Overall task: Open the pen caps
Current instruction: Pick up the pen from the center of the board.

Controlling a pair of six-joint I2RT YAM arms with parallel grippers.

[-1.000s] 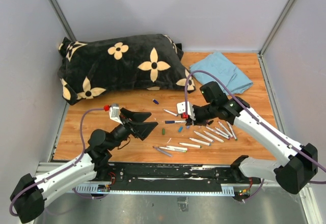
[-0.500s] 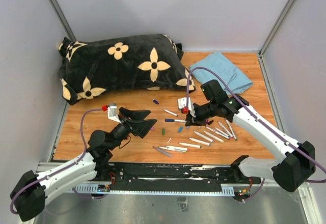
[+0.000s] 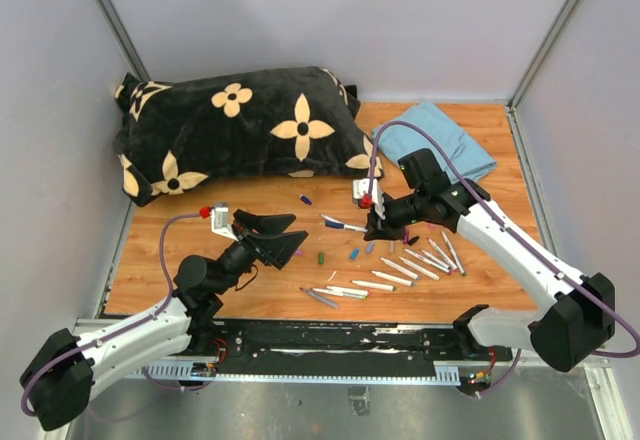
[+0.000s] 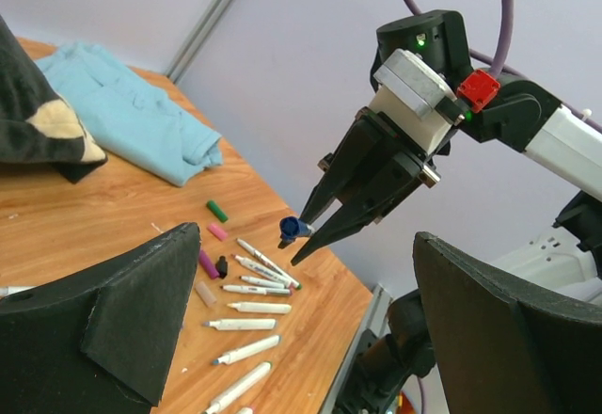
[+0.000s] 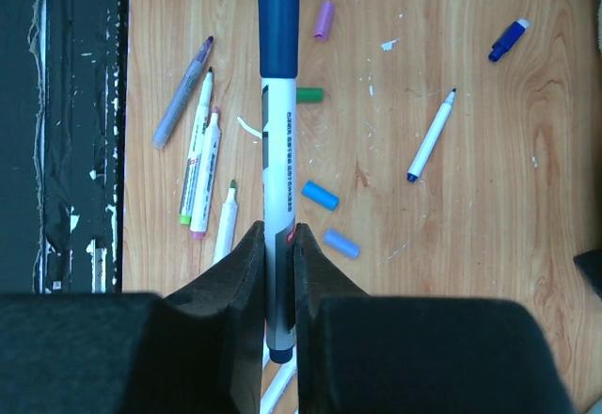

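My right gripper (image 5: pixel 279 245) is shut on a white-barrelled pen (image 5: pixel 279 198) that still wears its dark blue cap (image 5: pixel 278 19). In the top view this right gripper (image 3: pixel 372 225) holds the pen (image 3: pixel 345 226) above the table, cap end pointing left. My left gripper (image 3: pixel 290 238) stands wide open and holds nothing, a short way left of that cap. From the left wrist, the capped tip (image 4: pixel 291 229) faces my left gripper (image 4: pixel 310 320). Loose caps lie on the wood: green (image 5: pixel 308 95), blue (image 5: pixel 320 196), purple (image 5: pixel 324 19). Several uncapped pens (image 3: pixel 395 278) lie nearby.
A black flowered pillow (image 3: pixel 235 120) fills the back left. A light blue cloth (image 3: pixel 440 140) lies at the back right. The black rail (image 3: pixel 330 335) runs along the table's near edge. Grey walls close in on three sides.
My right gripper has held the pen in about the same place. My left gripper has shifted slightly back and stays open.
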